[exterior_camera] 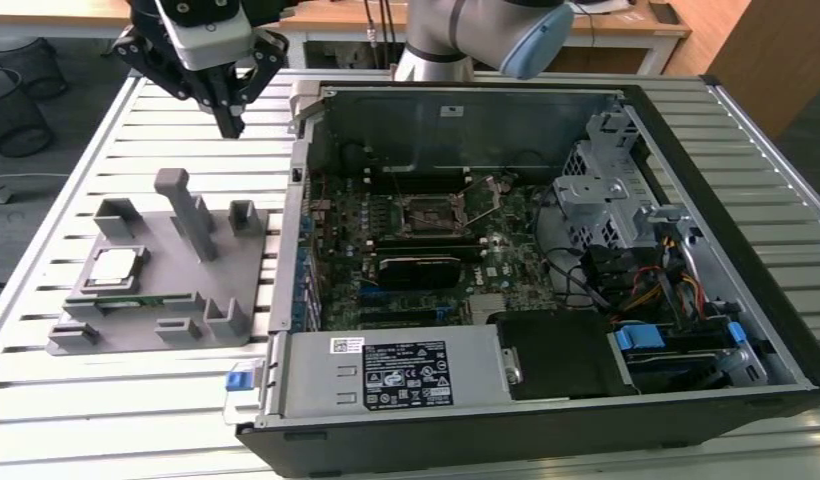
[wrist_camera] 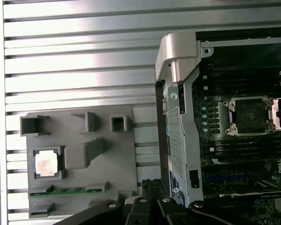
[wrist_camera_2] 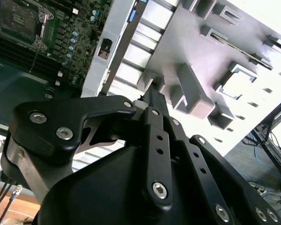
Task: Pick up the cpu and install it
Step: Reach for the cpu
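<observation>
Aloft, claw (exterior_camera: 231,126), cpu (exterior_camera: 113,267) on grey fixture (exterior_camera: 165,282)

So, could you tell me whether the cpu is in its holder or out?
In: the cpu lies flat in a pocket of the grey holder; the pincer hangs apart from it.

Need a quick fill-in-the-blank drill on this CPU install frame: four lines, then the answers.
1. The cpu rests in the grey holder, next to a ___ memory stick.
2. The motherboard socket is ___, with no chip seated in it.
3. In the exterior view the gripper hangs toward that view's ___ of the computer case.
4. The gripper holds ___.

Answers: green; empty; left; nothing.
</observation>
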Robot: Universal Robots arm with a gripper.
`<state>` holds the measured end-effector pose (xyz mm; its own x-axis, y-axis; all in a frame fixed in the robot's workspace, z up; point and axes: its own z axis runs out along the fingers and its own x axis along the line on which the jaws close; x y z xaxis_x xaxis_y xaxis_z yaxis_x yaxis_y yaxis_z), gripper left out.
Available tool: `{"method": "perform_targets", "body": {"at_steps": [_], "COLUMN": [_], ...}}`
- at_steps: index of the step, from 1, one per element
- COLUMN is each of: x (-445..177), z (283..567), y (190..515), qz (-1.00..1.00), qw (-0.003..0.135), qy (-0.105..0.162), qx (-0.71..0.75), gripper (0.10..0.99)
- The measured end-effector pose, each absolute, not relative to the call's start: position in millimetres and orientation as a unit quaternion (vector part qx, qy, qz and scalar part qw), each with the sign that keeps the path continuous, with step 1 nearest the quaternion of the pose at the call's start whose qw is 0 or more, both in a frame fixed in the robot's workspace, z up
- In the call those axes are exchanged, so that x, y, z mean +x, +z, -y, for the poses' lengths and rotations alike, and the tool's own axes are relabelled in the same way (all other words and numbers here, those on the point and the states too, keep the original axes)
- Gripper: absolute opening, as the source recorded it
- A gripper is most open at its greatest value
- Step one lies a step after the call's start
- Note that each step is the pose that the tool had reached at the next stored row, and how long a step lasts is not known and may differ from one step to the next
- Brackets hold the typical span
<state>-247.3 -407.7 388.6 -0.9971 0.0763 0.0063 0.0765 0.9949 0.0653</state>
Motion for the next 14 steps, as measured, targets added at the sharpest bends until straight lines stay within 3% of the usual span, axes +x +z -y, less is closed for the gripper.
{"method": "perform_targets", "body": {"at_steps": [14], "x": [-270.5], "z": [408.6], "y": [386.6], "qz": [0.999], "qw": [0.003], "qy": [-0.033], "qx": [-0.018], "gripper": [0.106]}}
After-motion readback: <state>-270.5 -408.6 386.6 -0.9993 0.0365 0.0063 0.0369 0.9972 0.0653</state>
